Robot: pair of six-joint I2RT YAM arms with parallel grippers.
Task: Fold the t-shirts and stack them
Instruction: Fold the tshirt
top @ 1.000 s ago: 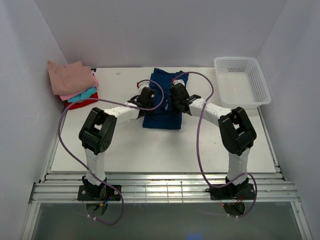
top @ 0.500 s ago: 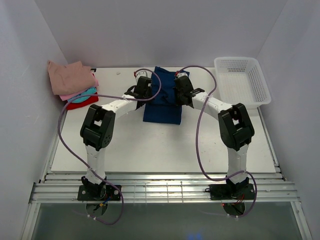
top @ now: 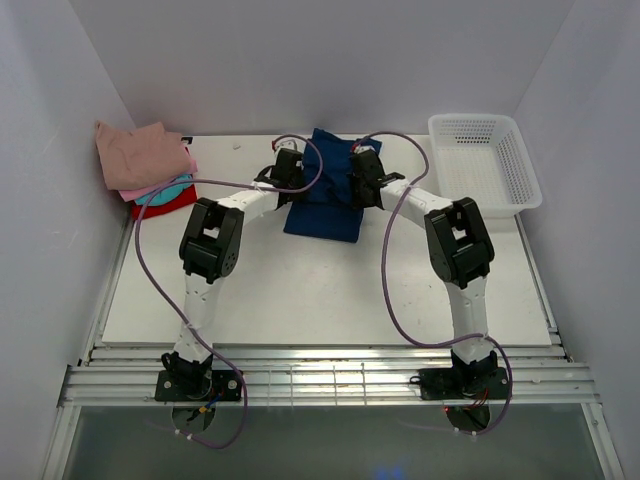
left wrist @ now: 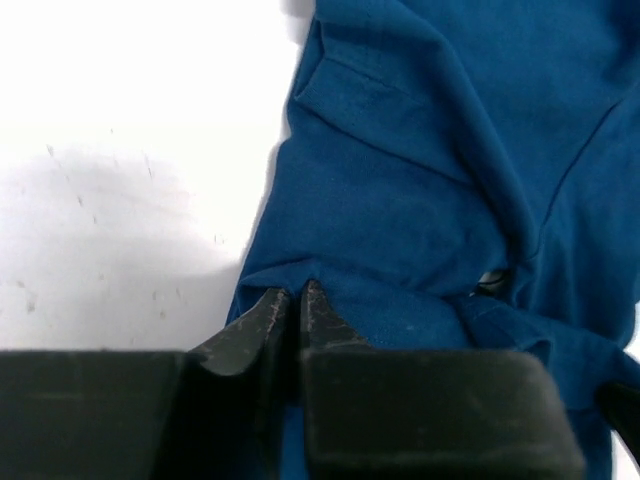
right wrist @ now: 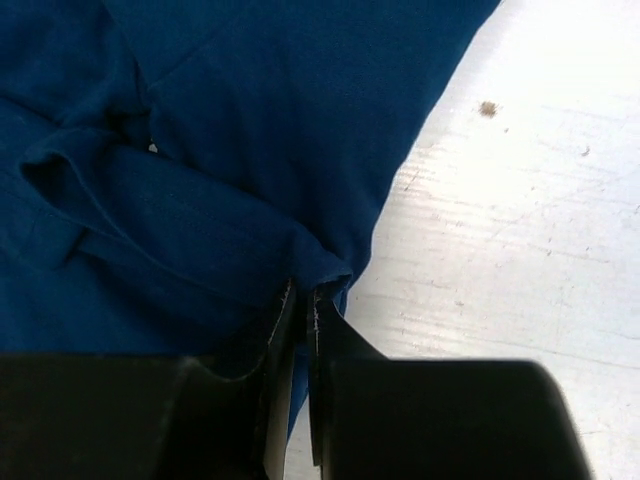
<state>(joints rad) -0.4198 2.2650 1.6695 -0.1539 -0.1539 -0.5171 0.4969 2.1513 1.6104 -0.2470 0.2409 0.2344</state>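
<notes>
Two pinch points on one navy tee (top: 322, 205), which lies partly folded and rumpled at the middle of the far half of the white table (top: 330, 290).

Left gripper (left wrist: 297, 300): fingers drawn almost together, with a small ridge of the tee's left edge caught between the tips. The cloth puckers toward the grip. A hemmed sleeve edge shows above it, and bare table lies to the left.

Right gripper (right wrist: 302, 300): fingers likewise nearly closed, nipping a fold at the tee's right edge. A rolled sleeve hem lies just left of the grip, and bare table lies to the right.

Top view: both grippers sit at the far part of the tee, one at each side, arms reaching inward from their bases. The near hem lies flat on the table. The chest print cannot be made out.

Stack of folded tees (top: 145, 158) in the far left corner, well apart from the navy tee: dusty-pink on top, with pink, teal and red edges showing beneath.

White mesh basket (top: 485, 170) in the far right corner. Nothing can be seen in it.
</notes>
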